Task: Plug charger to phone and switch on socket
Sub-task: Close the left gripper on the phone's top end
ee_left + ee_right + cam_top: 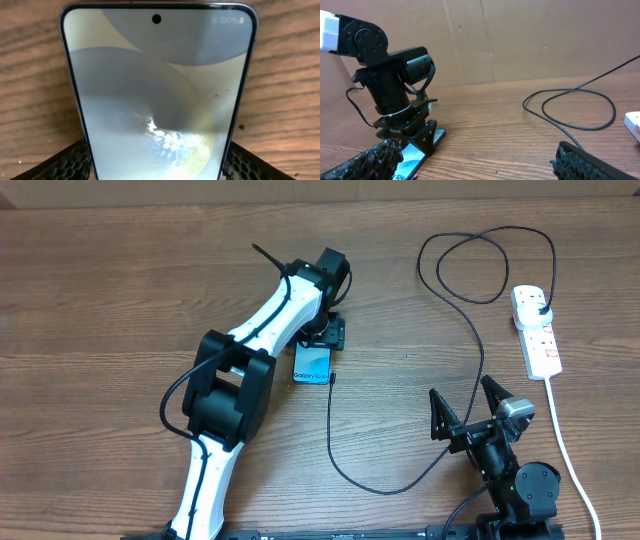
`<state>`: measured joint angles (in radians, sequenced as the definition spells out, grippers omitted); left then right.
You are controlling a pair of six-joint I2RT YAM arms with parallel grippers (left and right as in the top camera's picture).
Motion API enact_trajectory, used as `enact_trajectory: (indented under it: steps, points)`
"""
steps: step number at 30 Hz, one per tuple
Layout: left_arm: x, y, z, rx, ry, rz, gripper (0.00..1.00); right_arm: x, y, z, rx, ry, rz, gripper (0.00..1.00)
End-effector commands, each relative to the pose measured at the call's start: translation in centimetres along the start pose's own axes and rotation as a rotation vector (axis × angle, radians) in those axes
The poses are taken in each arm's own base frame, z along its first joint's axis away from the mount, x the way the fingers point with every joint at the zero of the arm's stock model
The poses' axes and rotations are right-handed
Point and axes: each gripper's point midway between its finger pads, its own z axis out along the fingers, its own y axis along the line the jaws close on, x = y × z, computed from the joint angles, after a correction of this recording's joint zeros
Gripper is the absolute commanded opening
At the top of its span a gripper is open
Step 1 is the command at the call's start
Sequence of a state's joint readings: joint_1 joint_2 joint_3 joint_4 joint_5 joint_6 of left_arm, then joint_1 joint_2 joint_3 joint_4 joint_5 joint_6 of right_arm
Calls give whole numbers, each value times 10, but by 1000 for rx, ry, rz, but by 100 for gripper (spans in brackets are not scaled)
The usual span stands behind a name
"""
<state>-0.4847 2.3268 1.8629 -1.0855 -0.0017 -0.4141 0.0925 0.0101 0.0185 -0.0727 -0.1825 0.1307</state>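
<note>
On woodgrain table (100,280), slim phone (160,100) — rounded rectangle

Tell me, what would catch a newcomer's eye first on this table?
The white-and-black left arm stretches diagonally over the table, with the left gripper straddling a blue-screened phone. A thin black charger cable loops from the white socket strip on the right toward the phone. In front, the right gripper hangs wide open.

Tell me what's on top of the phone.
The left gripper hangs over the phone, fingers either side. From above only its near end shows; the rest is covered. Nothing lies on the screen in the wrist view.
</note>
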Motion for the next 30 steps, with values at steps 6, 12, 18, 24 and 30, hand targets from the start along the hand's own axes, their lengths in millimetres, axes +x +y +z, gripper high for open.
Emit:
enact_trajectory:
  steps: [6, 12, 18, 24, 30]
  points:
    - [-5, -10, -14, 29, 7, -12, 79, 3, -1, 0, 3, -1, 2, 100]
    - [-8, -6, -19, 5, -2, -15, 77, 3, -1, 0, 3, -1, 2, 100]
    - [-18, 6, -20, -21, -33, -34, 78, 3, -1, 0, 3, -1, 2, 100]
    - [-18, 29, -15, -57, -17, -52, 79, 3, -1, 0, 3, -1, 2, 100]
    - [-17, 30, 6, -53, -27, -55, 82, 3, -1, 0, 3, -1, 2, 100]
